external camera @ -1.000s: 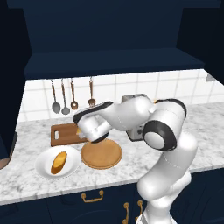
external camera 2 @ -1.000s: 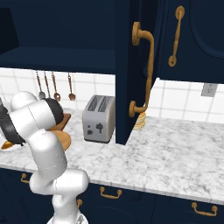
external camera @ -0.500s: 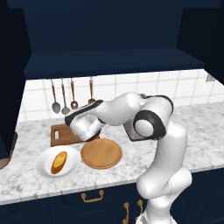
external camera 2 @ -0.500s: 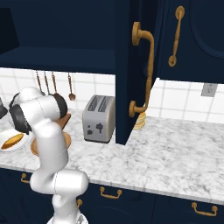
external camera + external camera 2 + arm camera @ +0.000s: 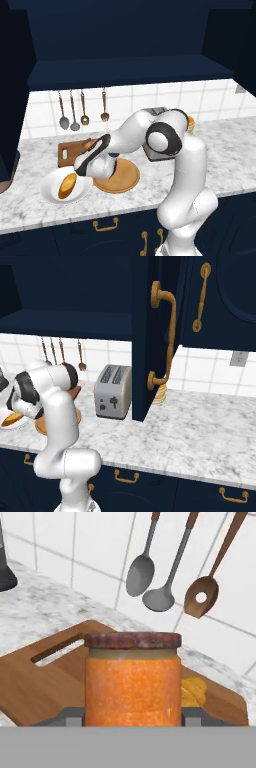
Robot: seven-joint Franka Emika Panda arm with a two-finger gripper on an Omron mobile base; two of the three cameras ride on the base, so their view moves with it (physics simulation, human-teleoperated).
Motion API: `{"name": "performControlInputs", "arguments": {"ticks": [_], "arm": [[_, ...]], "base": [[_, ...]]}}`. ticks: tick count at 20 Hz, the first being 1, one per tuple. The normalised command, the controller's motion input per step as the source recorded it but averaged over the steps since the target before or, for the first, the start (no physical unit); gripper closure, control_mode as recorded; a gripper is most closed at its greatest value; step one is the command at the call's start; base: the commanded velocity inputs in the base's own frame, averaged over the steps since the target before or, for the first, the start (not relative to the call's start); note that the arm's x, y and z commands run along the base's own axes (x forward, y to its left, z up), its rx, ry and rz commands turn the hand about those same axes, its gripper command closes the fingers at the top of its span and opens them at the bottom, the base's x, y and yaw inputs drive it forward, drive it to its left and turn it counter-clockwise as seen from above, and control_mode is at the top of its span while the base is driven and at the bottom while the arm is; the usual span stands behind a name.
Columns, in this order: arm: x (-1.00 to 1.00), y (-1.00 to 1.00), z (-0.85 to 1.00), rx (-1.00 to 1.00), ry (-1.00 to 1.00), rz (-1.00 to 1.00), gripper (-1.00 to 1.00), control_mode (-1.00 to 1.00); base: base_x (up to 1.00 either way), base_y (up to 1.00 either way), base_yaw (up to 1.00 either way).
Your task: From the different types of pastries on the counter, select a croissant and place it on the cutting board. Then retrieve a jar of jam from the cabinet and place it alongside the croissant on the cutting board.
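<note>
Jam jar (image 5: 132, 679) sits clenched in my hand (image 5: 132, 714), above the cutting board (image 5: 45, 677); croissant (image 5: 194, 693) lies on that board just behind it.

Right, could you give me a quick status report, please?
Gripper shut on jam jar. Jar over cutting board, croissant already on it. Nothing in the way.

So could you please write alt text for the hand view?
An orange jam jar with a dark brown lid sits close up in the shut gripper, over a brown cutting board. A croissant lies on the board behind it; utensils hang on the tiled wall.
</note>
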Motion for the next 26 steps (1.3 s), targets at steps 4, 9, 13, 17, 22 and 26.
{"name": "performControlInputs", "arguments": {"ticks": [4,9,13,17,22,26], "arm": [[0.48,-0.05,-0.59,0.20,0.00,-0.03,1.00,-1.00],[0.33,0.01,-0.64,0.08,0.00,-0.01,-1.00,-1.00],[0.09,0.05,-0.75,0.03,-0.01,0.00,-1.00,-1.00],[0.00,0.04,-0.92,0.00,-0.04,0.00,-1.00,-1.00],[0.00,0.03,-0.86,0.00,-0.04,0.00,-1.00,-1.00],[-0.04,0.00,-0.74,0.05,-0.02,-0.02,-1.00,-1.00]], "base": [[0.00,0.00,0.00],[0.00,0.00,0.00],[0.00,0.00,0.00],[0.00,0.00,0.00],[0.00,0.00,0.00],[0.00,0.00,0.00]]}}
